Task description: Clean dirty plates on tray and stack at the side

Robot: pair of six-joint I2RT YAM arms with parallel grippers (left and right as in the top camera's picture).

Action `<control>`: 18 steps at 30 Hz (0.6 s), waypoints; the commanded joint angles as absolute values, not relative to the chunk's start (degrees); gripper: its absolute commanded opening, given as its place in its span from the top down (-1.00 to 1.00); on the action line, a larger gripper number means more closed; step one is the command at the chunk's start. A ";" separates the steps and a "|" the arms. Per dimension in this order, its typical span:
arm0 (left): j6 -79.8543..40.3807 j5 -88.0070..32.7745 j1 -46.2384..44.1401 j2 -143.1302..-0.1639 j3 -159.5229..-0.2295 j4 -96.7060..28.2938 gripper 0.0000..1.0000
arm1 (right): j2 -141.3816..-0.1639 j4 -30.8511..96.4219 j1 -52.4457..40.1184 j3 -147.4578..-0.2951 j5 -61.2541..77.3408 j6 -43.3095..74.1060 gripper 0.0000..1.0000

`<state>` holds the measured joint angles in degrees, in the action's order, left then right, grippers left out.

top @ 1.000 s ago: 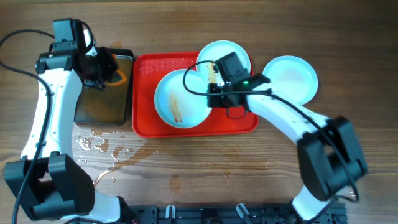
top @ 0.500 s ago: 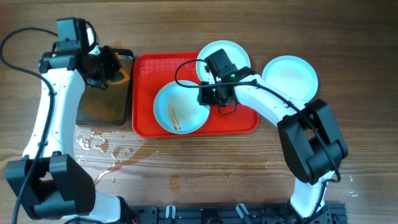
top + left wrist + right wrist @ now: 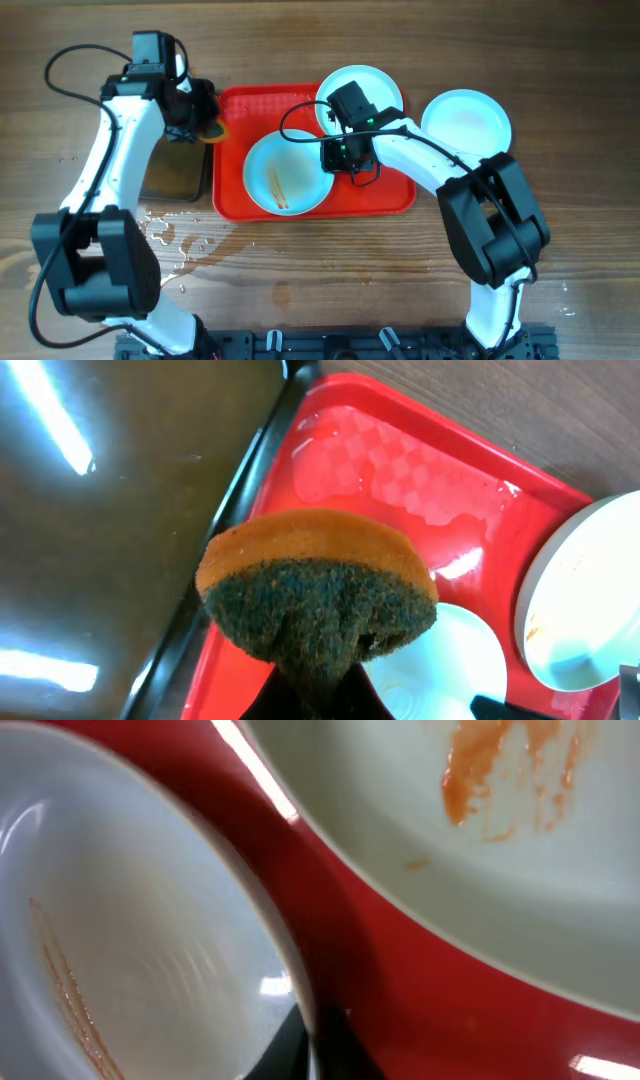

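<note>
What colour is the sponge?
The sponge is orange with a dark green scrubbing side; the left wrist view shows it best.

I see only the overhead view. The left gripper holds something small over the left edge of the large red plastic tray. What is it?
Observer: The left wrist view shows an orange sponge with a dark green scouring face, pinched in the left gripper, beside the black metal pan.
Operator: Is the round pale plate at the far edge of the red plastic tray dirty? I cannot tell.
Observer: Yes. The right wrist view shows orange-red sauce smears on it.
Operator: Does the right gripper grip the streaked middle plate?
Observer: Its rim runs down between the jaws, so it seems gripped.
</note>
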<state>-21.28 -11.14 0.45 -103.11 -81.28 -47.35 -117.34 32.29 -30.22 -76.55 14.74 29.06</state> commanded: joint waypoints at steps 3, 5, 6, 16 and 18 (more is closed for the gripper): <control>-22.04 -10.83 -2.92 -104.95 -81.54 -46.65 0.92 | -118.96 32.10 -30.15 -77.47 15.27 30.09 0.91; -21.04 -10.81 -4.86 -105.91 -81.54 -46.28 0.92 | -118.96 31.90 -30.15 -77.47 15.29 30.17 0.91; -19.68 -10.81 -5.98 -106.72 -81.54 -46.02 0.92 | -118.96 31.88 -30.15 -77.47 15.40 30.17 0.91; -18.41 -10.81 -12.99 -119.22 -81.54 -46.70 0.92 | -118.96 31.88 -30.04 -77.47 16.16 29.50 0.91; -18.44 -10.81 -14.52 -120.79 -81.54 -48.03 0.92 | -118.96 31.70 -29.98 -77.47 16.16 29.50 0.92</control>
